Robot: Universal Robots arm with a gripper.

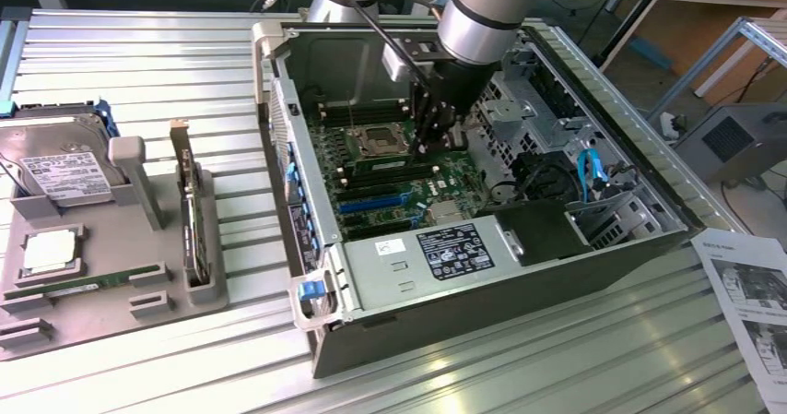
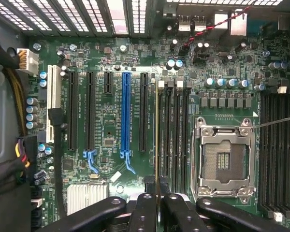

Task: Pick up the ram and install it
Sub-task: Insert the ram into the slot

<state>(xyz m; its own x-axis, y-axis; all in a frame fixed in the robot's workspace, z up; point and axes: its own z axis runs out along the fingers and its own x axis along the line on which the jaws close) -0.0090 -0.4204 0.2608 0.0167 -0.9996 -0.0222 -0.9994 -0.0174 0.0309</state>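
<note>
The jaws are nearly shut, pinching the ram (image 2: 157,135) by its upper edge, with a finger (image 2: 144,208) on each side. The ram stands on edge along the memory slot farthest from the empty socket (image 2: 224,159), on the board (image 2: 106,116); I cannot tell whether it is fully seated. In the exterior view the arm (image 1: 492,17) reaches down into the open case (image 1: 492,331) on the worktop (image 1: 147,64). Another green stick (image 1: 92,282) lies in the tray (image 1: 123,317) at the exterior view's left.
</note>
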